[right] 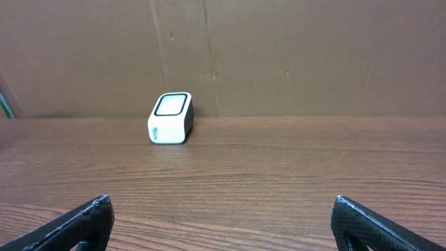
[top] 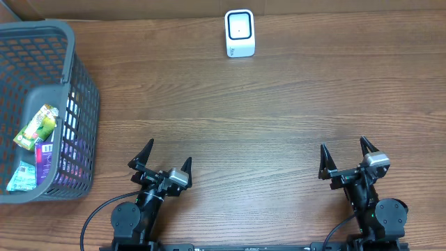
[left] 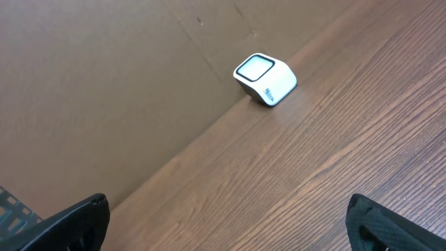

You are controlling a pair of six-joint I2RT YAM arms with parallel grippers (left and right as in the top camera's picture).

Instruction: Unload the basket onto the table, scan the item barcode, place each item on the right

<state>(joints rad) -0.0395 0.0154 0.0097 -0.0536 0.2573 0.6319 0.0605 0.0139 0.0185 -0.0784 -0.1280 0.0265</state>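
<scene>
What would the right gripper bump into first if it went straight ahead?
Probably nothing on the table. The right gripper points past the white scanner, which sits off to its left. It would likely meet the brown cardboard wall behind the table first, though depth is hard to judge.

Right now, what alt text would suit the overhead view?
At the near edge of a brown wooden table, the robot's black left fingers and right fingers stand open and empty. A white box-shaped scanner stands at the far edge; a grey plastic basket of colourful packets sits left.
</scene>
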